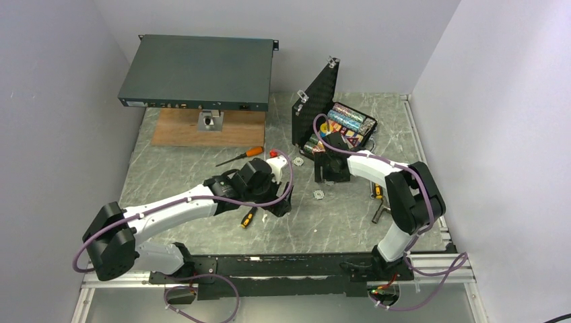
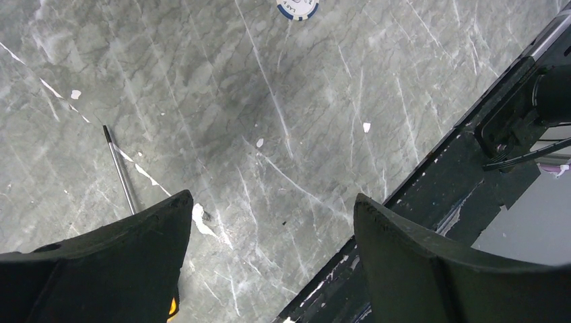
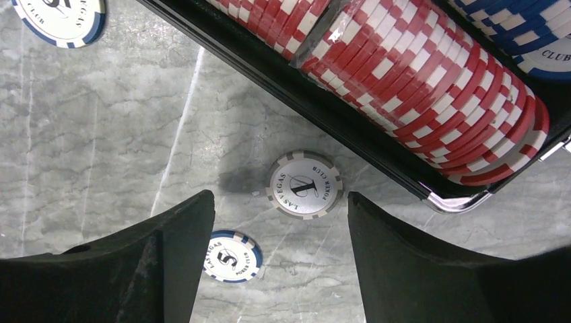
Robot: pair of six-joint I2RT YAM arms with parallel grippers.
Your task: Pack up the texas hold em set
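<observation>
Our right gripper hangs low over the desk with its jaws spread and nothing grasped. A grey-and-white chip marked 1 lies flat between the jaws, touching neither as far as we can see. Just beside one jaw lies a blue-and-white chip marked 5, and another blue-edged chip sits farther off at the corner of that view. Just beyond the grey chip runs the wall of the black case, its lid standing open, with red chip rows and a blue row seated inside.

Our left gripper is likewise released and empty, over bare desk near the black rail. One loose chip lies ahead of it and a screwdriver shaft off to one side.

We judge the step in hand to be gathering the loose chips, starting with the grey one. The next move calls for bringing the jaws down level to the desk and closing on the chip's thin rim without skidding it against the case wall. We then need to lift it over that wall into a row.
</observation>
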